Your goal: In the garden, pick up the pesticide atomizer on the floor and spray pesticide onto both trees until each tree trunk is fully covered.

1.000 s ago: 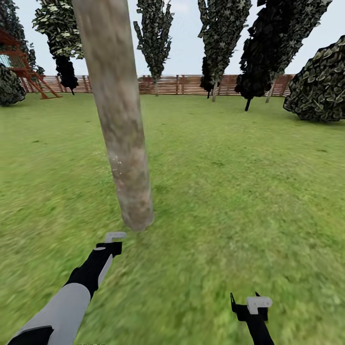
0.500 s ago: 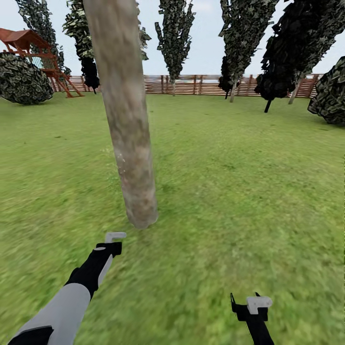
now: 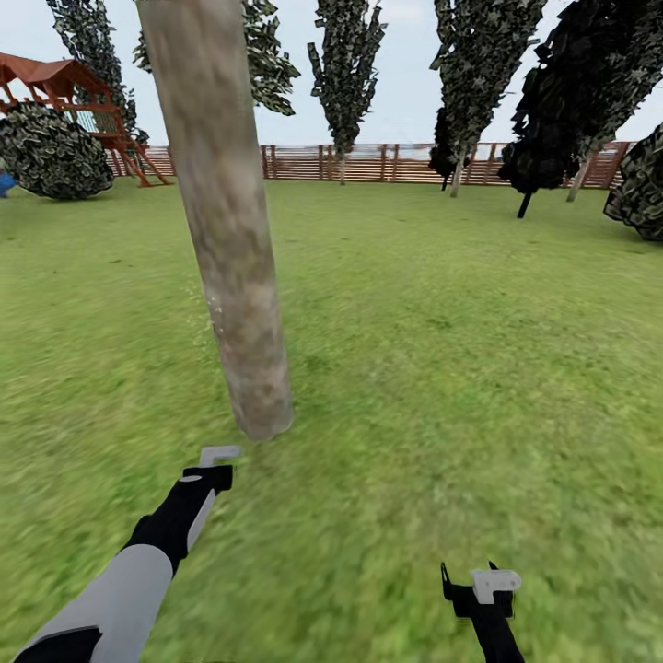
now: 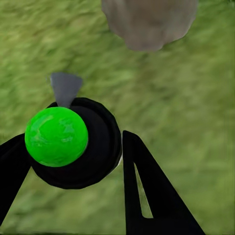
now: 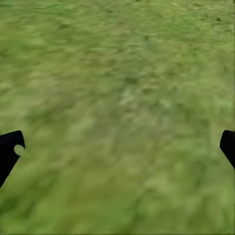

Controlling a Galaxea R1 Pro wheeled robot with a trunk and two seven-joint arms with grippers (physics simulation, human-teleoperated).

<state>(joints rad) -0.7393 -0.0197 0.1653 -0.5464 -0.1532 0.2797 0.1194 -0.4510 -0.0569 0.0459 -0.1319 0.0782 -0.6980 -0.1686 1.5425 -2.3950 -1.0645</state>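
**Beside the trunk: atomizer held in the left gripper, right gripper spread over grass**

On the lawn of the garden (image 3: 442, 304), the robot faces a thick tree trunk (image 3: 230, 258), mottled beige-brown and grey, which rises from the grass just ahead of the left arm and leans slightly in the head view. A few pale specks of pesticide (image 3: 204, 304) show along the trunk's left edge, faint and hard to count.

The left gripper (image 3: 219, 465) sits low near the foot of that trunk. In the left wrist view its two dark fingers (image 4: 147, 191) flank the pesticide atomizer (image 4: 78, 144) on either side, pinching it: a round black body with a bright green dot on top and a small grey nozzle pointing toward the base of the trunk. The trunk's foot appears just beyond the nozzle, apart from it, with grass between.

The right gripper (image 3: 483, 589) hangs well to the right of the trunk, above the grass. In the right wrist view its fingertips (image 5: 10, 152) stand far apart at opposite edges, nothing between them but blurred green grass.

Farther off, a brown slatted fence (image 3: 387, 161) closes the lawn. Several trees (image 3: 345, 64) with dark blocky crowns stand before it, a round bush (image 3: 51, 152) lies at the far left, and a red-brown play structure (image 3: 64, 83) rises behind that bush.
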